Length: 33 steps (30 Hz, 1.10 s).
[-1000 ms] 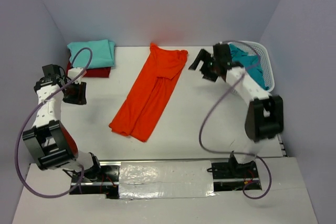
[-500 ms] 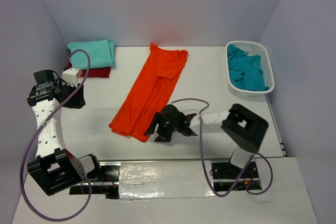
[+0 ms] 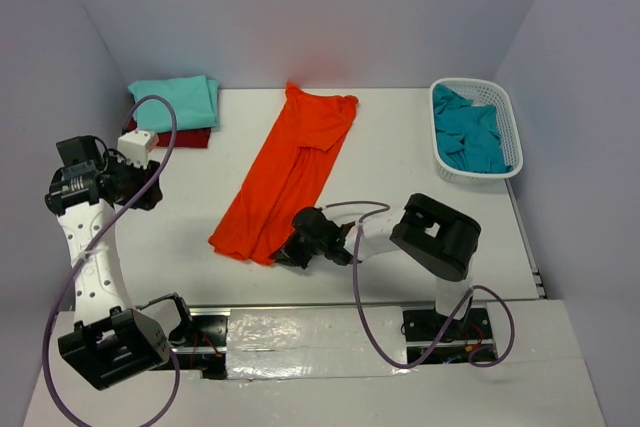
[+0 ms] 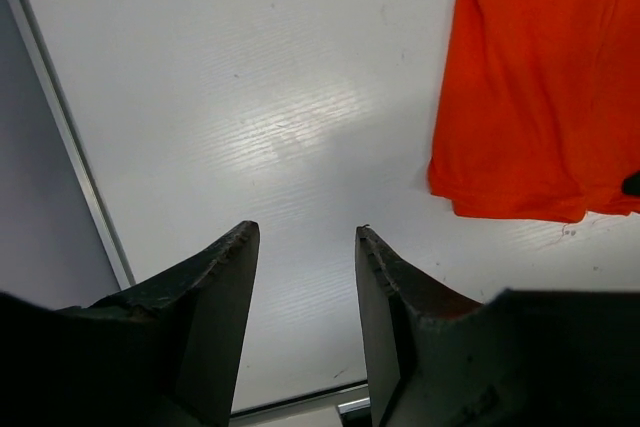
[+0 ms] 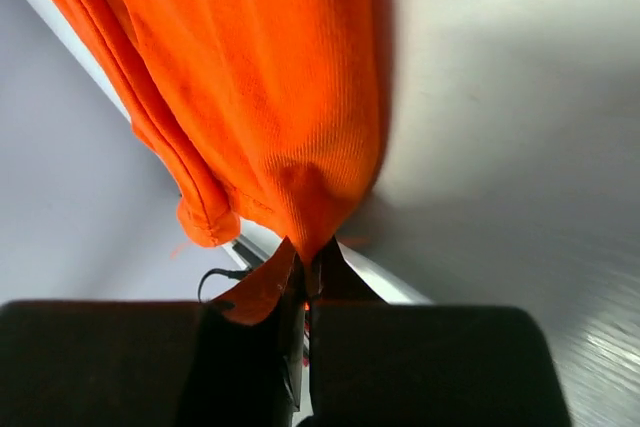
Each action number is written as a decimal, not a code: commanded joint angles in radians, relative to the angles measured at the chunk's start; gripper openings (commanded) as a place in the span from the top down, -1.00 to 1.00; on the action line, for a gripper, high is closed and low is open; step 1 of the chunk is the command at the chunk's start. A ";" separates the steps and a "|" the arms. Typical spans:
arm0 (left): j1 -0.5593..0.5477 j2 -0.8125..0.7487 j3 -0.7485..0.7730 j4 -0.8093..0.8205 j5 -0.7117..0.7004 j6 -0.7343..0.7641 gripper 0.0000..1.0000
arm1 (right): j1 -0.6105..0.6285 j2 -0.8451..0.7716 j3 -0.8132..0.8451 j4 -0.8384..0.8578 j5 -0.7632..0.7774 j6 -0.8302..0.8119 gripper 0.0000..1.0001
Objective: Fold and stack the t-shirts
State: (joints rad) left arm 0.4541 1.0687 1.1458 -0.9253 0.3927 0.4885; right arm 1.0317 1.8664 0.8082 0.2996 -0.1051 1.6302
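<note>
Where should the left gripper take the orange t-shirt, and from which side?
Probably the free near hem corner of the orange t-shirt, from the left: the shirt lies flat as a strip, the right gripper pinches the other near corner, and the open left gripper is on that side.

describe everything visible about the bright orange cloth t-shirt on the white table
The bright orange cloth t-shirt is soft, finely ribbed knit, folded lengthwise into a long narrow strip. It lies flat and diagonal on the white table, with its sleeve end toward the back wall and its hem toward the near edge. The right gripper is shut on the near hem corner, where the cloth gathers to a point. No other shirt touches it.
</note>
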 commanded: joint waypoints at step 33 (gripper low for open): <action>-1.312 -0.026 -0.666 0.275 -0.057 1.132 -0.46 | -0.036 -0.601 -0.543 -0.197 -0.179 -0.432 -0.26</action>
State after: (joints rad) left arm -0.8551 1.0290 0.4931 -0.7605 0.3466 1.5730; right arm 1.0134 1.2358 0.2474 0.2405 -0.3344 1.2514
